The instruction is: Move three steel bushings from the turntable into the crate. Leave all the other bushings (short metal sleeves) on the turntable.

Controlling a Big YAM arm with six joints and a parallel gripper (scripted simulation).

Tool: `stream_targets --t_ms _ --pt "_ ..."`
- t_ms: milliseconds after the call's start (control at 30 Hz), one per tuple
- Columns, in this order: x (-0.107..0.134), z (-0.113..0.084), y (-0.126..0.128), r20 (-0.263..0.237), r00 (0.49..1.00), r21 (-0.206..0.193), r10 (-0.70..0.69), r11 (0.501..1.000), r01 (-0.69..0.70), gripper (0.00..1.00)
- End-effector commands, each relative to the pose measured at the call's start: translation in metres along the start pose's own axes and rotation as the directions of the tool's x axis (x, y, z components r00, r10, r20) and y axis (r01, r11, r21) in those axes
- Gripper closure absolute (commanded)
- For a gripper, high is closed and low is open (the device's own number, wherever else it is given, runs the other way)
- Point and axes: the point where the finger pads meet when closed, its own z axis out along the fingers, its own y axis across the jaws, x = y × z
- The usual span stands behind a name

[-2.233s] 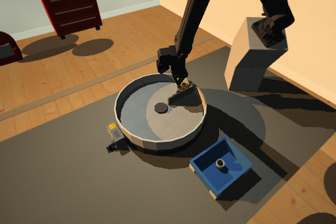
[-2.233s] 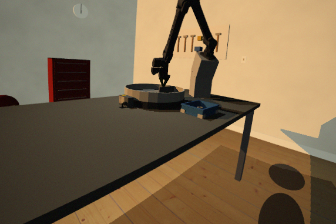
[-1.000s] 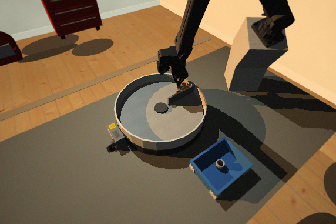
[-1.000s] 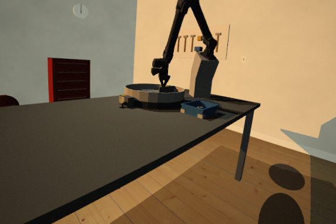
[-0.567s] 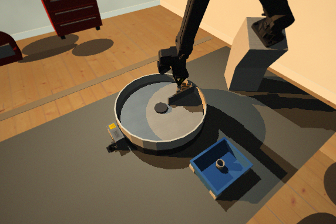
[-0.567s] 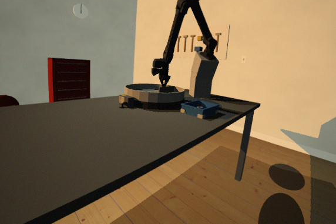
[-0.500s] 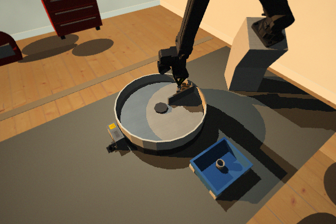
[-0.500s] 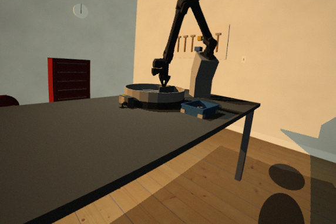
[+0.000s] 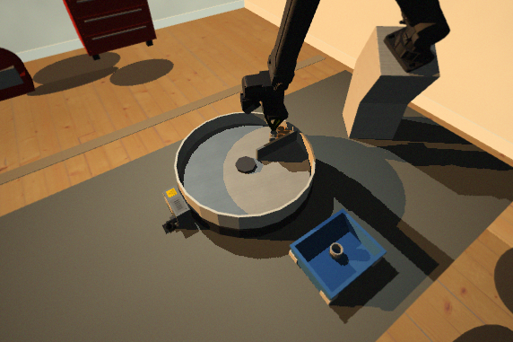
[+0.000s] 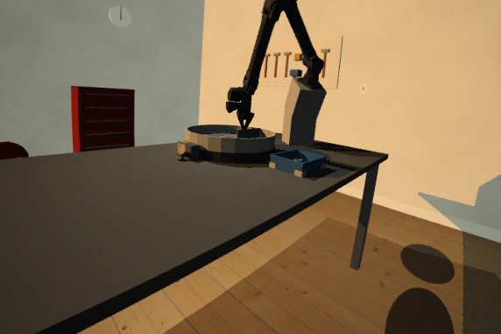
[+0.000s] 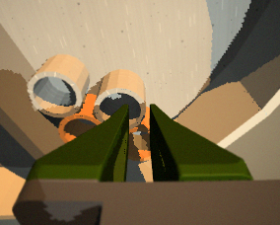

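My gripper (image 9: 273, 128) (image 10: 244, 128) (image 11: 139, 112) points down over the far right part of the turntable (image 9: 265, 200) (image 10: 219, 145). Its fingers are slightly open, with a narrow gap and no bushing seen held. In the wrist view one bushing (image 11: 123, 80) lies just beyond the tips, the left tip overlapping its mouth. Another bushing (image 11: 65, 68) lies to its left. More orange-lit bushings lie lower, partly hidden by the fingers. Whether the tips touch any bushing cannot be told. One bushing (image 9: 331, 251) (image 10: 299, 159) is in the blue crate (image 9: 325, 274) (image 10: 285, 165).
A high rim surrounds the turntable. A dark angled guide wall (image 9: 287, 148) stands inside it, close by the gripper and the bushings. A hub (image 9: 246, 164) is at the centre. A small motor box (image 9: 178, 202) (image 10: 189, 150) sits outside the rim, on the left.
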Motion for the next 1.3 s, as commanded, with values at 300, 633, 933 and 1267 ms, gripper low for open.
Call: stream_targets --t_ms 300,633,933,1267 --pt "-0.0019 -0.0037 -0.0007 0.006 1.000 0.004 0.007 1.000 -0.007 0.87" --pt "-0.0022 -0.0064 -0.0003 0.011 1.000 0.004 0.005 1.000 -0.005 0.87" --pt "-0.0022 -0.0064 -0.0003 0.011 1.000 0.004 0.005 1.000 -0.005 0.87" --pt "-0.0022 -0.0064 -0.0003 0.011 1.000 0.004 0.005 1.000 -0.005 0.87"
